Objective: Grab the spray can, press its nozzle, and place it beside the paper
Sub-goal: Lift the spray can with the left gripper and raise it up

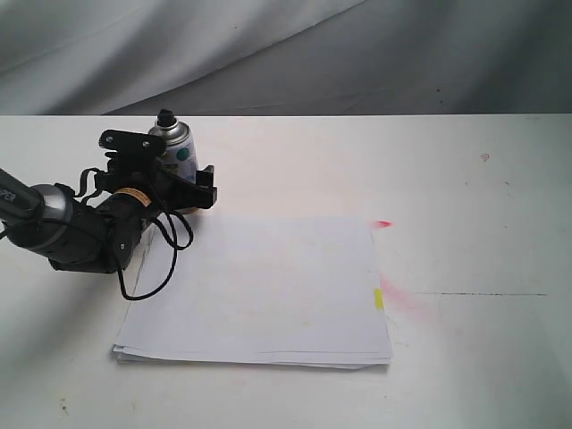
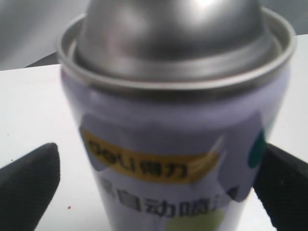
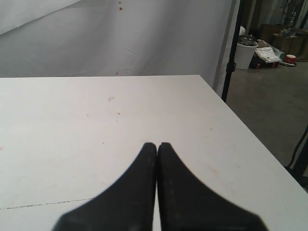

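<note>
In the exterior view the left gripper (image 1: 180, 170) reaches in low over the white table (image 1: 465, 179) with its jaws spread to either side of the spray can (image 1: 173, 147). The can stands upright between them, and its black nozzle (image 1: 165, 116) rises above the gripper's top. The paper (image 1: 268, 286) lies flat just to the near side of this gripper, its closest corner almost under the wrist and its yellow mark (image 1: 379, 299) on the edge farthest from the gripper. In the left wrist view the can fills the space between the two black fingers (image 2: 30, 187). One finger stands clear of the label with bare table showing in the gap. The other sits right at the can's side by a teal dot, and whether it touches cannot be told; the jaws are apart, not clamped. In the right wrist view the right gripper (image 3: 157, 145) has its jaws pressed together with nothing between them, and only bare table lies ahead of it.
</note>
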